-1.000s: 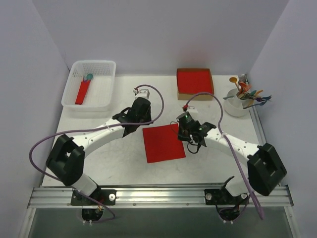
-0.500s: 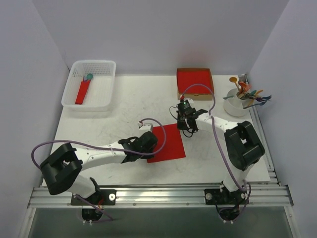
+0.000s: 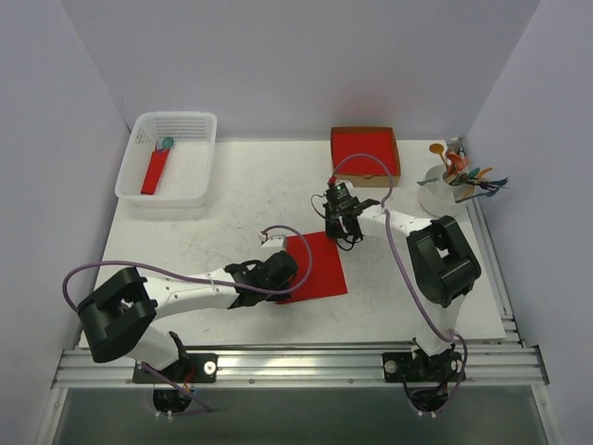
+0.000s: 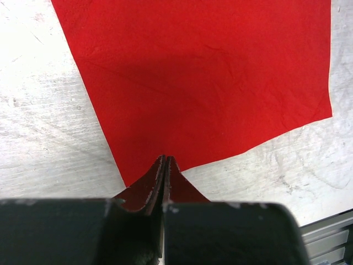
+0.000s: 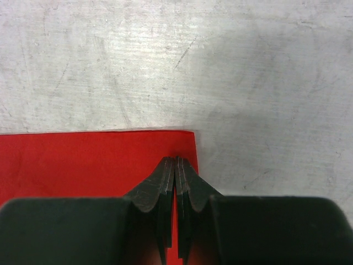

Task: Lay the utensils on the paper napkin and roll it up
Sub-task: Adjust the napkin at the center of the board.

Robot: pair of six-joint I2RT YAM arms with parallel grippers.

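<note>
**Napkin laid flat, both corners attended, no cutlery on it**

1. White basket [image 3: 199,121], far left: holds one red roll with a teal spoon head [image 3: 154,171]. Not yours to handle.
2. Left gripper [image 4: 166,159]: jaws pressed together, tips at the near-left corner of the paper napkin [image 4: 204,83]. Whether any paper is nipped between them, you cannot tell from the wrist view.
3. Paper napkin: one red sheet, flat on the table [image 3: 222,199] at mid-table between the two arms, slightly askew. Nothing lies on it.
4. Right gripper [image 5: 176,161]: jaws likewise closed tight, tips on the far-right corner of the sheet.
5. Red stack with cardboard rim [image 3: 364,153]: behind the napkin, well apart.
6. White cup [image 3: 435,199], far right: bristling with colourful cutlery [image 3: 463,174]. The grey utensils cannot be made out with confidence in any view.

Step in hand, as judged: turning the sheet cornerwise, ahead of loading. Next, you will need to keep both arms on their corners and bring the sheet round until it lies as a diamond.
</note>
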